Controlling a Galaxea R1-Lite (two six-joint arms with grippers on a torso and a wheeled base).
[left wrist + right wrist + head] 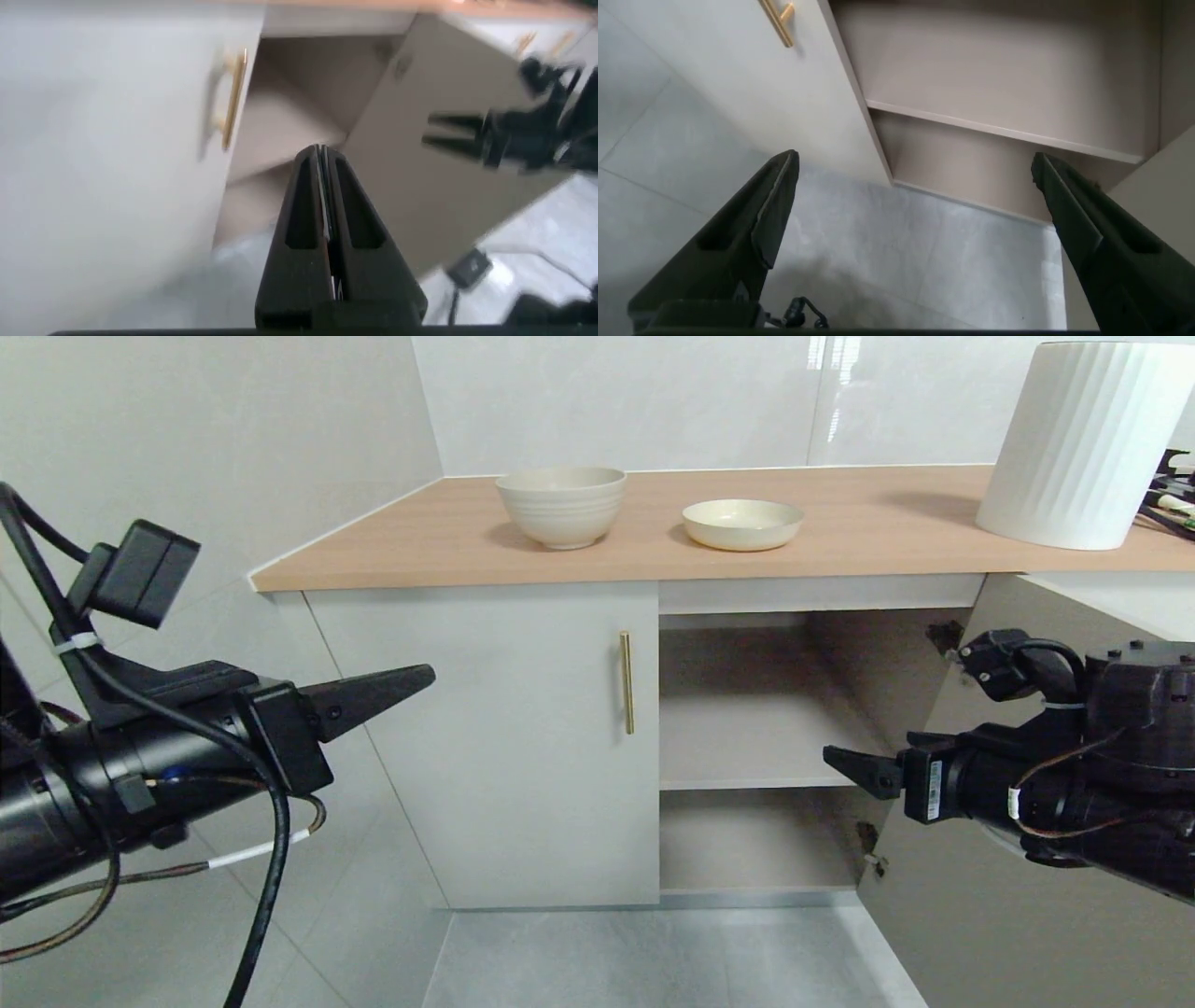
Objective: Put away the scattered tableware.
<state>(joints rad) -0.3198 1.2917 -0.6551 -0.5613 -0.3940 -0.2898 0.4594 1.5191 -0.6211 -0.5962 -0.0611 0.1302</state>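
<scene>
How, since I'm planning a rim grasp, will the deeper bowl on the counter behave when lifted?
Probably rigid: the deeper bowl holds a thick, even wall. Standing upright on a flat base, it likely stays stable and won't roll. The smooth rim could slip, and it may chip if dropped.

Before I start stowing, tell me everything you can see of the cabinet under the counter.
The cabinet is pale grey with flat, smooth-looking fronts, standing on the tiled floor under the wooden counter. Its left door is shut and carries a slim, upright brass-coloured bar handle near its inner edge. The right door is swung wide open, exposing a beige interior split by one shelf into an upper and a lower compartment.
</scene>
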